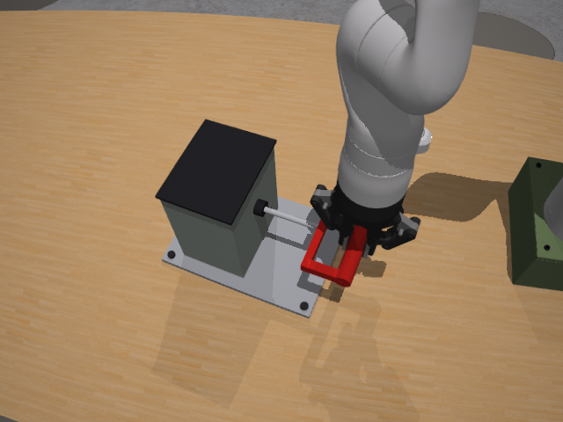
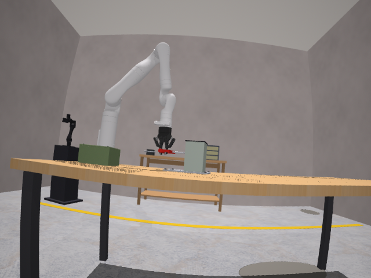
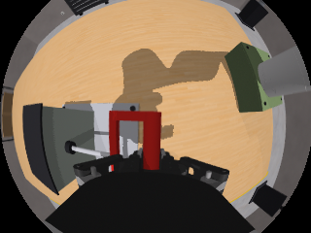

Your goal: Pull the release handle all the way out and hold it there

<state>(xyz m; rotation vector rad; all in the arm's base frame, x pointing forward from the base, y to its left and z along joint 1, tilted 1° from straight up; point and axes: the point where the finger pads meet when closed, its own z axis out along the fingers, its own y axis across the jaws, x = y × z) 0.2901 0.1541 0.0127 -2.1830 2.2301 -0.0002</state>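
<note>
A grey box with a black lid (image 1: 218,195) stands on a grey baseplate (image 1: 254,267) on the wooden table. A thin silver rod (image 1: 287,216) runs out of a black bushing (image 1: 259,207) on its side to a red U-shaped release handle (image 1: 333,254). The handle hangs in the air past the plate's edge, with much of the rod showing. My gripper (image 1: 352,238) comes down from above and is shut on the handle's outer grip bar. In the wrist view the red handle (image 3: 134,139) sits between my fingers, with the box (image 3: 52,146) at the left. The side view shows the gripper (image 2: 164,146) above the table beside the box (image 2: 195,156).
A dark green block (image 1: 538,224) stands at the table's right edge; it also shows in the wrist view (image 3: 249,78) and the side view (image 2: 98,154). A second wooden table and a black stand are in the room behind.
</note>
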